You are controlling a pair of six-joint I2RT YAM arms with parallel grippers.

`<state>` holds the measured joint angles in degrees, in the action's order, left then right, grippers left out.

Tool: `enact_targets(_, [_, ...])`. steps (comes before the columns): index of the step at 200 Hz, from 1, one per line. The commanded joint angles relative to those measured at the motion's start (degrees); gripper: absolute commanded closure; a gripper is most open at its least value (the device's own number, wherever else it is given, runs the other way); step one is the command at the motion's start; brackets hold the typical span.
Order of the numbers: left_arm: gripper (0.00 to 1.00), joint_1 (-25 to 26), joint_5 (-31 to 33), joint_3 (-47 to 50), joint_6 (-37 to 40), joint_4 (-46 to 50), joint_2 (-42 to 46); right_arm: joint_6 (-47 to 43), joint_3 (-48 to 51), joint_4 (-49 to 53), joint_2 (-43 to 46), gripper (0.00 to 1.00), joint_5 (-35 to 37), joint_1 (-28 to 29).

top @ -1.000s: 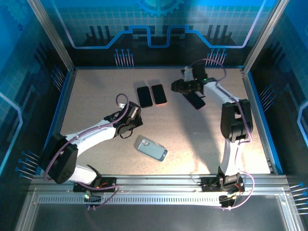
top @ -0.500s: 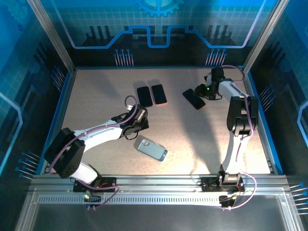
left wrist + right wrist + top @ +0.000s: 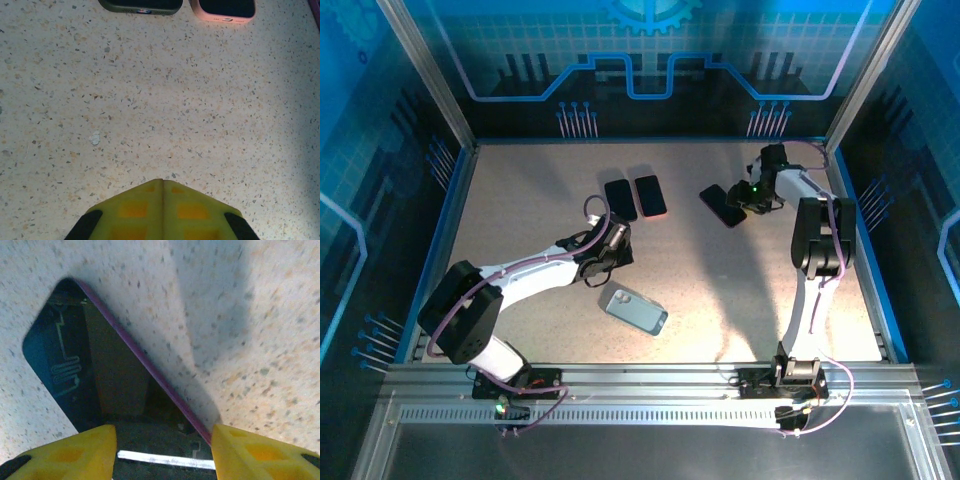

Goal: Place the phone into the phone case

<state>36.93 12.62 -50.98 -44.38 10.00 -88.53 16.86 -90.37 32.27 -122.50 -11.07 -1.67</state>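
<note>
A dark-screened phone with a purple rim [image 3: 723,205] [image 3: 75,370] lies flat at the back right of the table. My right gripper [image 3: 745,194] [image 3: 164,450] is open at the phone's right end, one yellow finger on each side of its near corner, gripping nothing. A dark case [image 3: 620,199] [image 3: 140,5] and a pink case [image 3: 650,195] [image 3: 225,7] lie side by side at the back centre. My left gripper [image 3: 612,243] [image 3: 162,182] is shut and empty, its tips pressed together, a little nearer than those two cases.
A light blue phone-shaped item with a camera cutout [image 3: 636,309] lies at the front centre, just right of my left arm. Raised blue edging [image 3: 455,215] borders the speckled table. Open tabletop lies between the two grippers.
My right gripper swung from the phone's left side to its right end and is still moving. My left gripper slid slightly right. The phone stayed put.
</note>
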Motion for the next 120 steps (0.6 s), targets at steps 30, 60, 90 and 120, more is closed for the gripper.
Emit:
enact_targets(30, [1.0,0.28,0.47,-0.78,1.37,-0.24,-0.11,0.42,4.52,-0.41,0.83,0.46,-2.61,1.87])
enact_targets(60, [1.0,0.28,0.56,-0.15,0.84,-0.49,0.11,1.45,9.22,-2.56,4.24,0.46,-3.06,3.48])
enact_targets(90, [1.0,0.31,0.82,0.25,0.5,-0.68,0.26,1.64,11.87,-3.27,7.57,0.46,-2.51,5.51])
enact_targets(120, [1.0,0.26,1.02,0.04,0.61,-0.57,-0.06,0.63,11.31,-2.3,9.11,0.41,0.86,6.32])
